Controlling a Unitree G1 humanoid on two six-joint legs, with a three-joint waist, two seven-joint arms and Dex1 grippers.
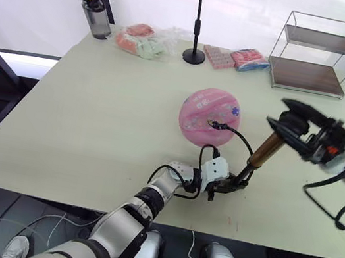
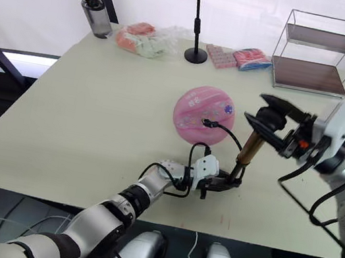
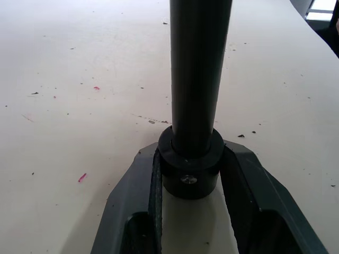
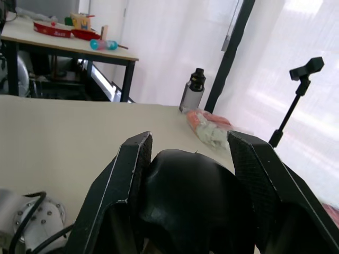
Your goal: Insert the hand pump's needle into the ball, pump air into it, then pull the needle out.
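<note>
One pink striped ball with small printed motifs (image 1: 209, 117) sits mid-surface on the pale cream surface (image 1: 93, 122). One hand pump, gold-bronze barrel with black caps (image 1: 264, 150), stands tilted just right of it near the front edge. Its thin black hose (image 1: 241, 138) arcs to the ball's near-right face; the needle is too small to tell, seemingly seated. Left claw (image 1: 224, 187) is closed on the pump's black base. Right claw (image 1: 291, 126) is clamped around the black handle on top. Judgement: barrel rigid and slick, so hold the caps; ball light and apt to roll; hose limp; needle fragile, so pull it straight. Beyond: one bottle (image 1: 95, 12), one wire shelf (image 1: 316, 54).
</note>
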